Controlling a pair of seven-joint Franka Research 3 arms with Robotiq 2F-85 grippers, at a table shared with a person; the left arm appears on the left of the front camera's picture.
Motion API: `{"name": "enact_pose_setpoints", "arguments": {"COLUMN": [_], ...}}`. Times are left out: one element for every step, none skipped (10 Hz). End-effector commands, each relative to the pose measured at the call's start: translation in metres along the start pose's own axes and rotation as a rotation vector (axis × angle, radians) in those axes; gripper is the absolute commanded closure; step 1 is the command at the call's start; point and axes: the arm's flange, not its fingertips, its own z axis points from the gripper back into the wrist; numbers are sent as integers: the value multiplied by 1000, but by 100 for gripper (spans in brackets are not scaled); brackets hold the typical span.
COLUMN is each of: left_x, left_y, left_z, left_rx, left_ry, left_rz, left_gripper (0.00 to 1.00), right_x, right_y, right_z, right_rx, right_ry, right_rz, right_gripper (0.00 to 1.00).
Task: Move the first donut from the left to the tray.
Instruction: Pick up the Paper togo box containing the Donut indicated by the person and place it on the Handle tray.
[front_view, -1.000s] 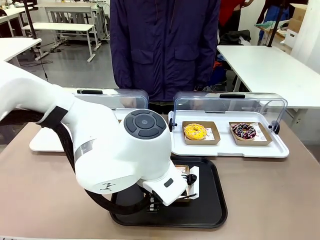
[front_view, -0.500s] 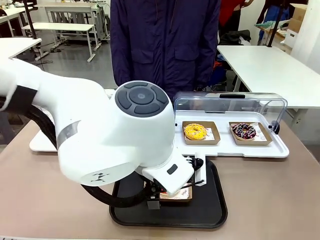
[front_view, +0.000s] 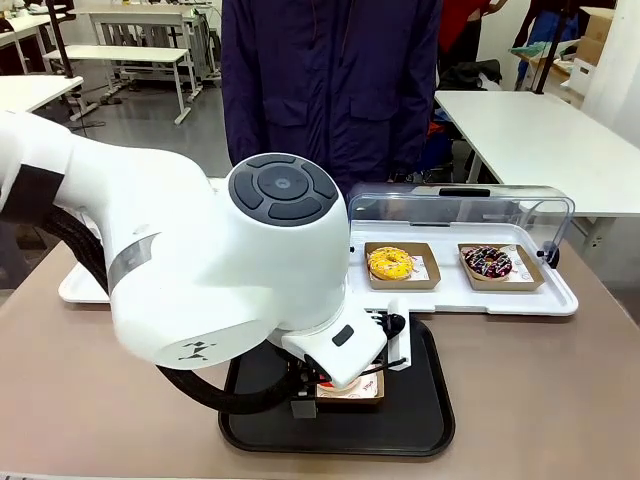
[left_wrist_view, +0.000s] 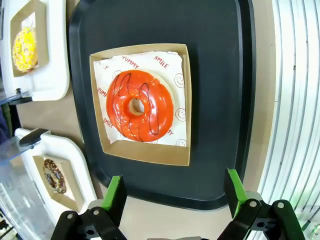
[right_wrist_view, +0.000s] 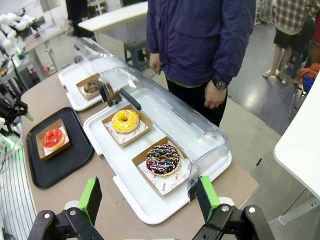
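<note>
I see the glossy red donut (left_wrist_view: 139, 105) in its flat cardboard dish (left_wrist_view: 142, 152) on the smooth black tray (left_wrist_view: 210, 90). My left claw (left_wrist_view: 175, 192) hangs above it, 2 fingers wide apart, holding nothing.

On my screen I see a long white plastic tray (front_view: 560, 298) with a clear domed lid (front_view: 460, 205) standing open on the brown tabletop (front_view: 540, 400). Inside, a yellow iced ring donut (front_view: 391, 262) and a dark chocolate ring donut with coloured sprinkles (front_view: 488, 262) each sit in an own brown cardboard dish, side by side. A second white tray (right_wrist_view: 75, 102) carries a brown chocolate donut (right_wrist_view: 91, 87). A person in a dark blue jacket (front_view: 330, 90) stands behind the far edge.
</note>
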Motion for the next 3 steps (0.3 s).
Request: {"name": "enact_pose_setpoints", "arguments": {"left_x": [1, 1, 1], "left_y": [0, 0, 0], "left_z": [0, 0, 0], "left_rx": [6, 6, 6], "left_ry": [-10, -10, -10], "left_rz": [2, 2, 2], "left_gripper": [0, 0, 0], "right_x": [0, 0, 0], "right_y": [3, 3, 3], "right_z": [0, 0, 0], "right_rx": [7, 7, 7], "right_ry": [-5, -5, -5], "right_rz": [12, 12, 12], "right_gripper": [0, 0, 0]}}
